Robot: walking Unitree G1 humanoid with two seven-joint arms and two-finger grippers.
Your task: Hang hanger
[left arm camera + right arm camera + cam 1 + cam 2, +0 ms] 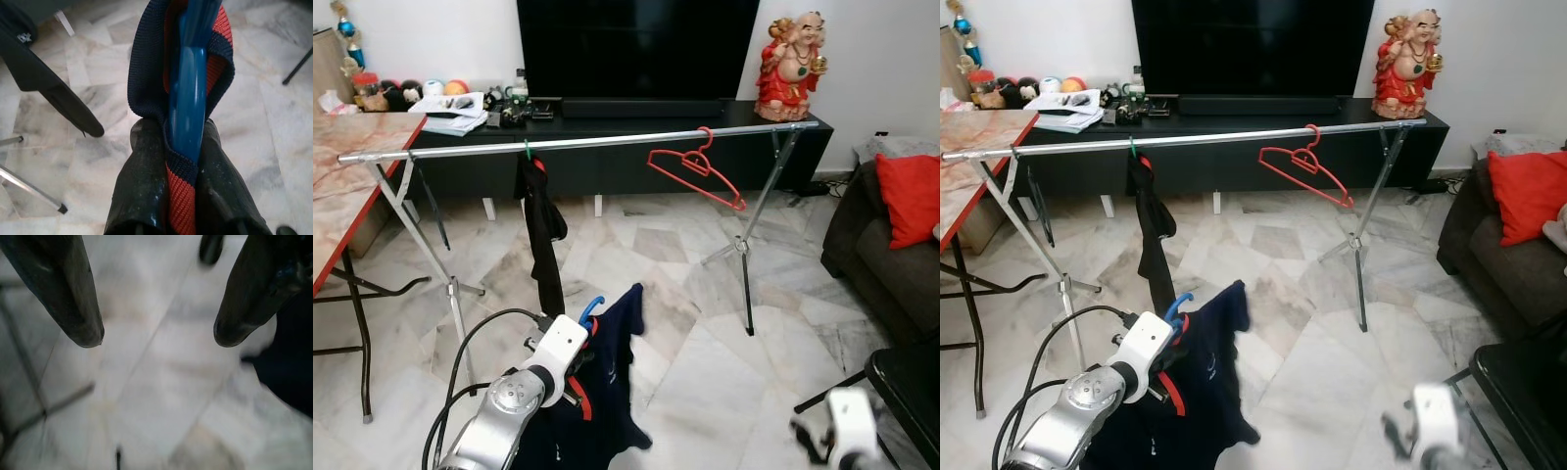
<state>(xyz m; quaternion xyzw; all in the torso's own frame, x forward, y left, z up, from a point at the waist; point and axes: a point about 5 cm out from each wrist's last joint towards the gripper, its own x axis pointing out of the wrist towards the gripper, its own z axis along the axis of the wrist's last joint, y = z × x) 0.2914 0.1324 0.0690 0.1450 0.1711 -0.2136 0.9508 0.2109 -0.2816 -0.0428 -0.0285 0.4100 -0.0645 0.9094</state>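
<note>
- Nearest the head camera, the left tool (183, 161) is clamped on the blue hanger (590, 307), low in front of the rail (578, 142); its fingers (142, 186) are hidden there behind the white wrist housing.
- From the wrist, both fingers are seen pinching the hanger's neck through the navy garment's (607, 392) red-lined collar.
- Garment bottom is cut off by the frame edge.
- Right tool (159, 340), low at the right and blurred in the head views, shows in its wrist view with fingers spread wide over the marble floor (705, 372), holding nothing.
- On the rail hang a dark garment (543, 230) and a bare red hanger (697, 168).
</note>
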